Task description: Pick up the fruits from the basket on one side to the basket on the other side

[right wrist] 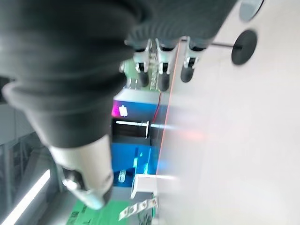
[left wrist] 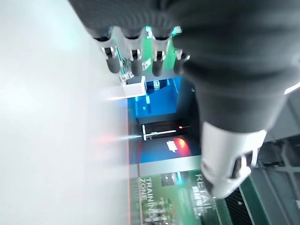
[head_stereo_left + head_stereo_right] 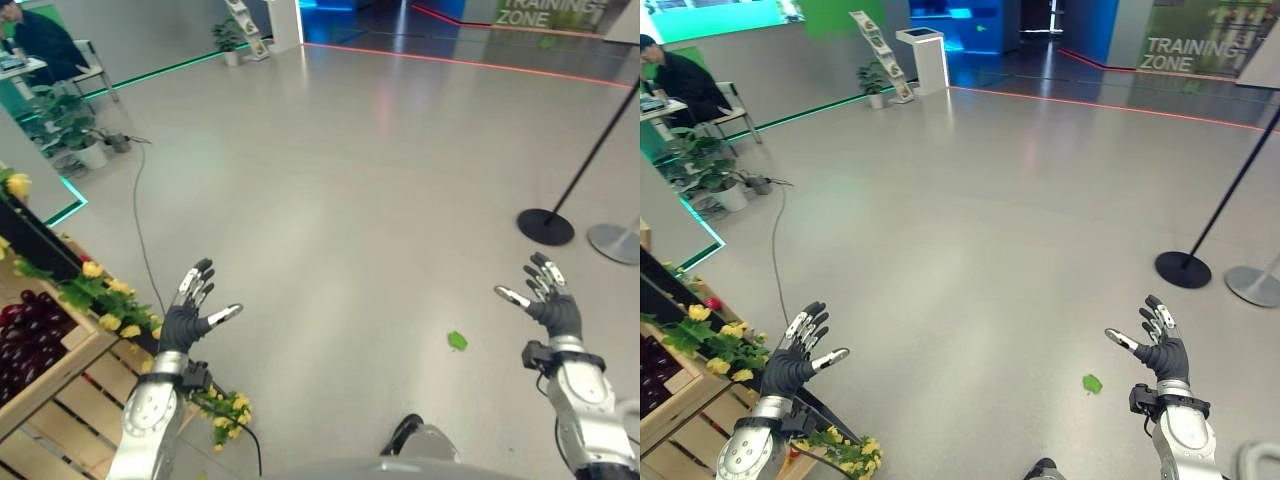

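Dark red fruit [image 3: 28, 335], grapes or cherries by the look of it, lies heaped in a wooden crate [image 3: 62, 362] at the robot's far left, partly cut off by the edge of the left eye view; whether this crate is the basket of the task cannot be told. Yellow flowers with green leaves [image 3: 105, 298] trail along the crate's far rim, and another sprig of them [image 3: 228, 408] hangs lower down beside the left forearm. Under the crate sits a slatted wooden stand [image 3: 75, 415]. The left hand [image 3: 187, 318] is raised just to the right of the crate, apart from it, palm inward, its fingers straight and spread with the thumb out to the side; it holds nothing and touches nothing. The right hand [image 3: 552, 300] is raised well apart on the other side, likewise spread wide with the thumb out, and it too is empty; each wrist view shows its own fingers extended in a row over bare floor. Between the two hands, nearer the right one, a small green leaf [image 3: 457, 341] lies on the grey floor [image 3: 330, 190]. Beyond the right hand stands a black barrier post on a round base [image 3: 546, 226], with a grey round base [image 3: 615, 242] just beside it. At the far left a person [image 3: 682, 78] sits on a chair by a table, with potted plants [image 3: 710, 172] nearby.
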Robot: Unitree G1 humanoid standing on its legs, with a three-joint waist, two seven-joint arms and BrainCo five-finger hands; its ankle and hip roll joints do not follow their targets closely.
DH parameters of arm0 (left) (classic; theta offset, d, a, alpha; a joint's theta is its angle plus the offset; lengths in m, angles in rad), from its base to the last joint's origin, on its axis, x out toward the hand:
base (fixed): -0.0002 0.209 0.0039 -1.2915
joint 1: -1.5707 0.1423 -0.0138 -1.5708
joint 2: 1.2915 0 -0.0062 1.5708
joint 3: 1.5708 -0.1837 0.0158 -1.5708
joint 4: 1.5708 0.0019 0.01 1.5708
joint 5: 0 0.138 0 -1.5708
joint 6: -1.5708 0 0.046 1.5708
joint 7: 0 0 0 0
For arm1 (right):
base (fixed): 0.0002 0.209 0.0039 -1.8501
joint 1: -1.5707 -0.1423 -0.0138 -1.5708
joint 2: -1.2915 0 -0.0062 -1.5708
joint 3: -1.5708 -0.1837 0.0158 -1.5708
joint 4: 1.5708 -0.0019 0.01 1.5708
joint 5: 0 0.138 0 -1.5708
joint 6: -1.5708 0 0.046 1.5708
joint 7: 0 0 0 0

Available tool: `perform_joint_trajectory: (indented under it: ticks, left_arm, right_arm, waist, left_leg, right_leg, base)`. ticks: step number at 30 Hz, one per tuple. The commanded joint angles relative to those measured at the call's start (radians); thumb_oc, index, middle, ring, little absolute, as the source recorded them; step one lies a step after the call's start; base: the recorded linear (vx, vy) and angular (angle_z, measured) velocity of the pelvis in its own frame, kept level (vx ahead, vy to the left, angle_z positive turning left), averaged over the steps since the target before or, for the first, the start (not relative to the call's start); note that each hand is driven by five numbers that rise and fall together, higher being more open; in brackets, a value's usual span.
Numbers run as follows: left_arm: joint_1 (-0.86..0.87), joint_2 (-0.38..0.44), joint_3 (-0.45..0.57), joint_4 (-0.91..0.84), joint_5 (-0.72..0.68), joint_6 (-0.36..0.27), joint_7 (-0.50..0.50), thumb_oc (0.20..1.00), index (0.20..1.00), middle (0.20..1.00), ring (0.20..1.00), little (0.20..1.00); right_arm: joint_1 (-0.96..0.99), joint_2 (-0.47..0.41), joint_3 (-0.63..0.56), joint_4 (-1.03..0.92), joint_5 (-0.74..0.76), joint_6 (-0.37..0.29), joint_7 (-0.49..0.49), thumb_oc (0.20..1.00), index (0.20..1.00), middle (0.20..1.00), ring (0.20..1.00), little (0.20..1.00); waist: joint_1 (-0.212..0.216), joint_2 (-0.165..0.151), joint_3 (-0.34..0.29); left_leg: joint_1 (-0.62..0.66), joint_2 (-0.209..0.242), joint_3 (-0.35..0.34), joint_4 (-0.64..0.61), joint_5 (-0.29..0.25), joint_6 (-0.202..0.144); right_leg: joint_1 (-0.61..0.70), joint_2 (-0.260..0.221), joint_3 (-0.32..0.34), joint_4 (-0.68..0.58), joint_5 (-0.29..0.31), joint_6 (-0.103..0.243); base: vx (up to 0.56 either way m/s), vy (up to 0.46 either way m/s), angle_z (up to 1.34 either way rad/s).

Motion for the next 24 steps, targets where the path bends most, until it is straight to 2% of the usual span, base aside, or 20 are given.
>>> perform_joint_trajectory:
  ticks: [1,4,5,6,7,10,12,13,14,15,16,18,19,21,22,23,24]
  left_arm:
    - [-0.032,0.003,0.017,-0.102,-0.032,-0.056,0.013,1.000,1.000,1.000,1.000,1.000]
    - [-0.046,0.002,0.010,-0.119,-0.042,-0.063,0.023,1.000,1.000,1.000,1.000,1.000]
    - [-0.064,0.010,-0.001,-0.129,-0.058,-0.064,0.036,1.000,1.000,1.000,1.000,1.000]
    - [-0.065,0.009,-0.001,-0.129,-0.058,-0.064,0.036,1.000,1.000,1.000,1.000,1.000]
    - [-0.086,0.019,-0.011,-0.136,-0.067,-0.072,0.048,1.000,1.000,1.000,1.000,1.000]
    - [-0.131,0.010,-0.035,-0.121,-0.072,-0.079,0.073,1.000,1.000,1.000,1.000,1.000]
    - [-0.158,0.009,-0.043,-0.113,-0.073,-0.084,0.087,1.000,1.000,1.000,1.000,1.000]
    - [-0.179,0.015,-0.048,-0.105,-0.071,-0.090,0.095,1.000,1.000,1.000,1.000,1.000]
    - [-0.199,0.024,-0.048,-0.102,-0.066,-0.095,0.102,1.000,1.000,1.000,1.000,1.000]
    - [-0.203,0.024,-0.048,-0.099,-0.066,-0.096,0.102,1.000,1.000,1.000,1.000,1.000]
    - [-0.228,0.030,-0.057,-0.099,-0.070,-0.101,0.116,1.000,1.000,1.000,1.000,1.000]
    - [-0.230,0.031,-0.057,-0.098,-0.069,-0.102,0.117,1.000,1.000,1.000,1.000,1.000]
    - [-0.244,0.014,-0.063,-0.103,-0.055,-0.100,0.136,1.000,1.000,1.000,1.000,1.000]
    - [-0.259,0.005,-0.075,-0.098,-0.061,-0.105,0.143,1.000,1.000,1.000,1.000,1.000]
    - [-0.260,0.005,-0.077,-0.096,-0.060,-0.106,0.143,1.000,1.000,1.000,1.000,1.000]
    - [-0.265,0.007,-0.078,-0.092,-0.054,-0.106,0.149,1.000,1.000,1.000,1.000,1.000]
    - [-0.268,0.002,-0.067,-0.090,-0.029,-0.109,0.168,1.000,1.000,1.000,1.000,1.000]
  right_arm:
    - [-0.043,-0.051,-0.035,-0.025,-0.012,-0.054,-0.026,1.000,1.000,1.000,1.000,1.000]
    - [-0.052,-0.074,-0.054,-0.036,-0.017,-0.063,-0.050,1.000,1.000,1.000,1.000,1.000]
    - [-0.074,-0.095,-0.047,-0.030,-0.023,-0.064,-0.068,1.000,1.000,1.000,1.000,1.000]
    - [-0.075,-0.096,-0.047,-0.030,-0.023,-0.064,-0.069,1.000,1.000,1.000,1.000,1.000]
    - [-0.078,-0.107,-0.046,-0.033,-0.030,-0.061,-0.076,1.000,1.000,1.000,1.000,1.000]
    - [-0.109,-0.125,-0.035,-0.039,-0.032,-0.072,-0.102,1.000,1.000,1.000,1.000,1.000]
    - [-0.125,-0.121,-0.026,-0.046,-0.024,-0.081,-0.109,1.000,1.000,1.000,1.000,1.000]
    - [-0.139,-0.122,-0.011,-0.051,-0.023,-0.089,-0.114,1.000,1.000,1.000,1.000,1.000]
    - [-0.146,-0.134,0.000,-0.064,-0.031,-0.095,-0.120,1.000,1.000,1.000,1.000,1.000]
    - [-0.148,-0.134,-0.001,-0.064,-0.032,-0.095,-0.120,1.000,1.000,1.000,1.000,1.000]
    - [-0.161,-0.136,0.027,-0.073,-0.011,-0.103,-0.111,1.000,1.000,1.000,1.000,1.000]
    - [-0.163,-0.136,0.027,-0.072,-0.010,-0.104,-0.111,1.000,1.000,1.000,1.000,1.000]
    - [-0.149,-0.143,0.029,-0.086,-0.014,-0.100,-0.104,1.000,1.000,1.000,1.000,1.000]
    - [-0.131,-0.146,0.018,-0.078,-0.008,-0.104,-0.104,1.000,1.000,1.000,1.000,1.000]
    - [-0.129,-0.146,0.016,-0.078,-0.008,-0.105,-0.103,1.000,1.000,1.000,1.000,1.000]
    - [-0.127,-0.147,0.019,-0.076,-0.007,-0.106,-0.106,1.000,1.000,1.000,1.000,1.000]
    - [-0.128,-0.152,0.039,-0.057,-0.026,-0.107,-0.102,1.000,1.000,1.000,1.000,1.000]
  waist:
    - [-0.026,0.015,-0.007]
    - [-0.040,0.036,-0.001]
    - [-0.037,0.048,0.013]
    - [-0.036,0.048,0.014]
    - [-0.049,0.050,0.012]
    - [-0.067,0.061,0.015]
    - [-0.086,0.063,0.020]
    - [-0.082,0.068,0.026]
    - [-0.077,0.072,0.033]
    - [-0.075,0.076,0.033]
    - [-0.057,0.073,0.053]
    - [-0.057,0.071,0.053]
    - [-0.018,0.040,0.071]
    - [-0.011,0.039,0.078]
    - [-0.006,0.039,0.078]
    - [0.008,0.048,0.078]
    - [0.055,0.077,0.065]
  left_leg:
    - [-0.040,-0.042,-0.020,0.105,-0.066,0.062]
    - [-0.038,-0.034,0.007,0.091,-0.057,0.052]
    - [-0.043,-0.022,0.042,0.091,-0.047,0.042]
    - [-0.042,-0.022,0.042,0.091,-0.047,0.042]
    - [-0.048,0.006,0.064,0.098,-0.041,0.021]
    - [-0.050,0.043,0.090,0.123,-0.029,-0.008]
    - [-0.057,0.094,0.106,0.178,-0.001,-0.038]
    - [-0.083,0.143,0.107,0.276,0.077,-0.076]
    - [-0.117,0.177,0.074,0.365,0.154,-0.103]
    - [-0.125,0.188,0.072,0.373,0.156,-0.109]
    - [-0.181,0.160,-0.027,0.461,0.235,-0.132]
    - [-0.184,0.162,-0.029,0.464,0.237,-0.136]
    - [-0.297,0.036,-0.179,0.439,0.168,-0.102]
    - [-0.336,0.082,-0.190,0.369,0.187,-0.089]
    - [-0.333,0.083,-0.186,0.367,0.187,-0.090]
    - [-0.351,0.056,-0.232,0.309,0.189,-0.083]
    - [-0.342,-0.021,-0.399,0.122,0.205,-0.087]
  right_leg:
    - [0.114,-0.039,0.025,-0.198,0.317,0.166]
    - [0.103,-0.046,0.024,-0.196,0.307,0.165]
    - [0.109,-0.083,-0.010,-0.184,0.318,0.169]
    - [0.109,-0.083,-0.009,-0.183,0.317,0.169]
    - [0.114,-0.088,0.018,-0.198,0.296,0.164]
    - [0.101,-0.075,0.080,-0.206,0.257,0.151]
    - [0.088,-0.042,0.142,-0.211,0.209,0.127]
    - [0.098,0.009,0.181,-0.227,0.157,0.095]
    - [0.111,0.055,0.206,-0.240,0.109,0.062]
    - [0.111,0.065,0.202,-0.244,0.106,0.054]
    - [0.131,0.102,0.249,-0.259,0.056,0.016]
    - [0.129,0.104,0.249,-0.257,0.052,0.012]
    - [0.150,0.126,0.324,-0.288,0.056,0.000]
    - [0.164,0.139,0.362,-0.282,0.039,0.015]
    - [0.162,0.139,0.367,-0.280,0.038,0.015]
    - [0.165,0.149,0.391,-0.282,0.034,0.022]
    - [0.164,0.196,0.481,-0.294,0.024,0.035]
  base:
    - [0.03,-0.119,-0.38]
    - [0.00,-0.097,-0.27]
    - [-0.02,-0.130,-0.45]
    - [-0.01,-0.286,-0.58]
    - [0.04,-0.266,-0.34]
    - [0.08,-0.307,-0.44]
    - [0.08,-0.356,-1.21]
    - [0.11,-0.394,-1.10]
    - [0.08,-0.323,-1.05]
    - [0.14,-0.277,-1.15]
    - [0.09,-0.137,-1.17]
    - [0.15,-0.140,-1.52]
    - [0.26,-0.176,-1.50]
    - [0.22,-0.089,-1.13]
    - [0.15,0.042,-0.83]
    - [0.31,0.105,-1.19]
    - [0.30,0.108,-1.05]
